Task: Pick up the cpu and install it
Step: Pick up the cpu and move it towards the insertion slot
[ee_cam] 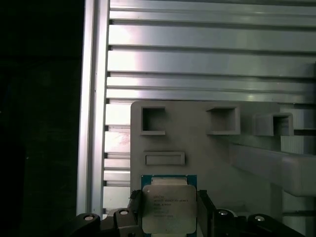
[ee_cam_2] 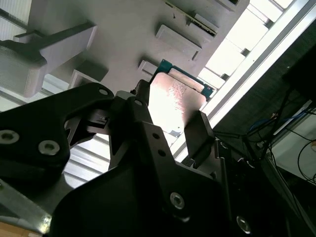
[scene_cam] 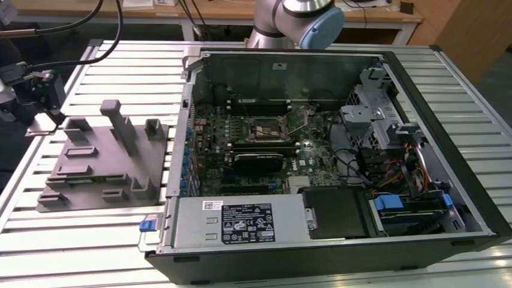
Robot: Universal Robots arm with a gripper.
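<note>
The cpu (ee_cam: 168, 205), a thin square chip with a pale silver top on a green board, sits between the two dark fingers of my gripper (ee_cam: 170, 217). In the second wrist view the fingers (ee_cam_2: 200, 129) press against opposite edges of the cpu (ee_cam_2: 177, 96), so the gripper (ee_cam_2: 170, 112) is shut on it. The exterior view shows the gripper (scene_cam: 40, 115) at the far left, holding the cpu (scene_cam: 44, 124) by the far left corner of the grey fixture (scene_cam: 104, 162). The dark socket (scene_cam: 267, 127) lies on the motherboard inside the case, well to the exterior view's right.
The open computer case (scene_cam: 448, 120) fills the middle and the exterior view's right, with a power supply (scene_cam: 236, 221), drive cage and cables inside. Upright posts (scene_cam: 120, 123) rise from the grey fixture. Both stand on a slatted aluminium table (scene_cam: 80, 240). Cables hang at the top left.
</note>
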